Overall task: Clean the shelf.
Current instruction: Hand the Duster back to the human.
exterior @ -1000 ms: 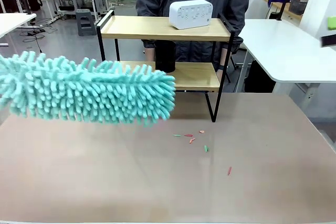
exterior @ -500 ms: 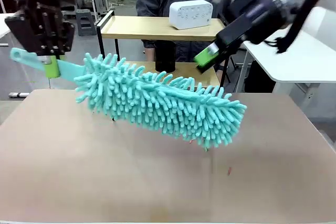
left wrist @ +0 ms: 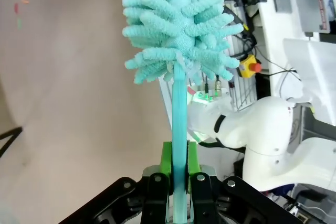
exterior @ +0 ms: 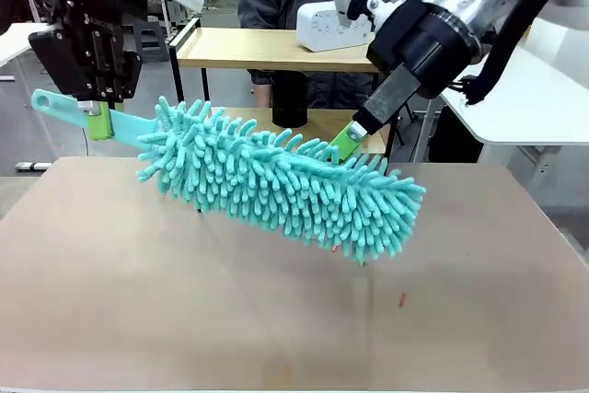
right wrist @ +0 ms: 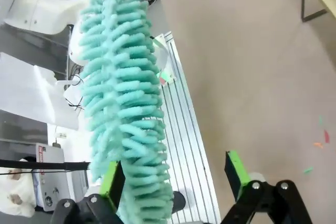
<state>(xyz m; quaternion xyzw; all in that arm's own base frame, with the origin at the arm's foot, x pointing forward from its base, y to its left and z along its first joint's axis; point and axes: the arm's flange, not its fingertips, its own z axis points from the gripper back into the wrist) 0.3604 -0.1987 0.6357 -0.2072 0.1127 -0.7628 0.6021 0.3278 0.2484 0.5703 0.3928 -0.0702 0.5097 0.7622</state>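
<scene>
The left gripper (exterior: 98, 120) pinches the flat handle of the teal duster (exterior: 281, 180), its green pads (left wrist: 166, 161) pressed on both sides. The shelf (exterior: 276, 48) stands at the table's (exterior: 184, 301) far edge, behind the duster. The right gripper (right wrist: 176, 174) is spread wide, one pad touching the fluffy head. Since half a second ago it has dropped closer to the duster. No writing is readable.

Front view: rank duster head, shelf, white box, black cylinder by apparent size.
1. Duster head, though it sits nearer the camera, which inflates it against the shelf.
2. Shelf, partly hidden.
3. White box and black cylinder: both partly covered, the box clearly bigger.
</scene>
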